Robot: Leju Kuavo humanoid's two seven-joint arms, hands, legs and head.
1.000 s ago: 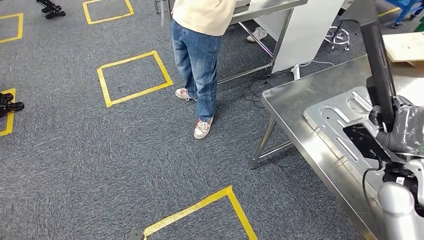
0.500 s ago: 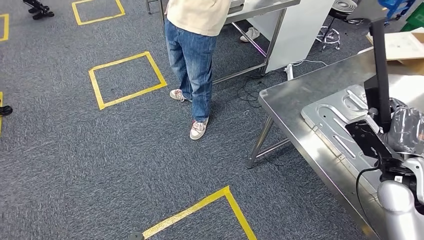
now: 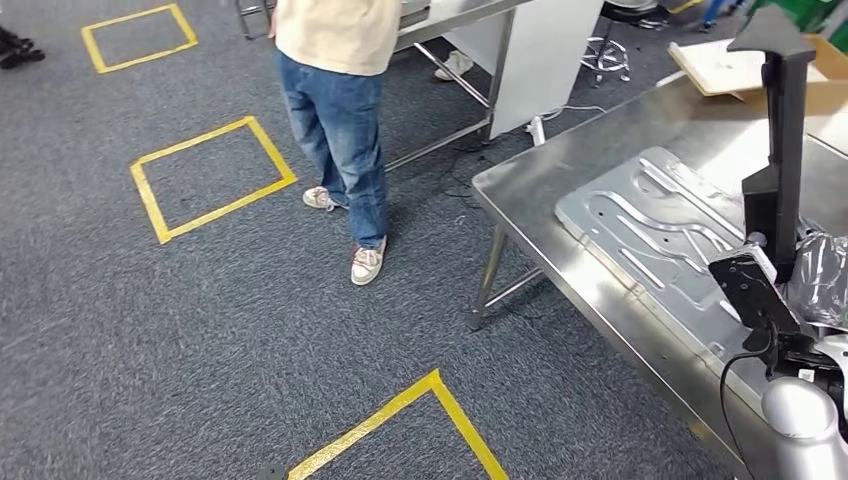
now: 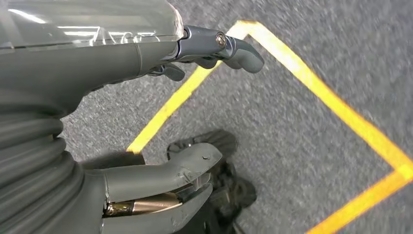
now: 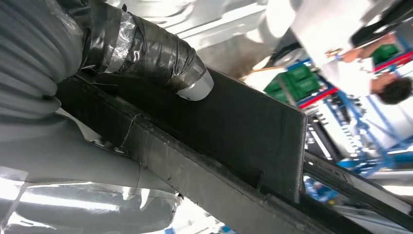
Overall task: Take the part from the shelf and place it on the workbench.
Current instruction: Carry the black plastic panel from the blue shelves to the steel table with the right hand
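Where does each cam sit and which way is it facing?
Head view: high on the body, looking down at carpet, the workbench and a person; right arm low right.
Left wrist view: behind the left hand, facing the floor's yellow tape.
Right wrist view: behind the right hand, which grips the black part.
Shared: head and right wrist views both show the black part.
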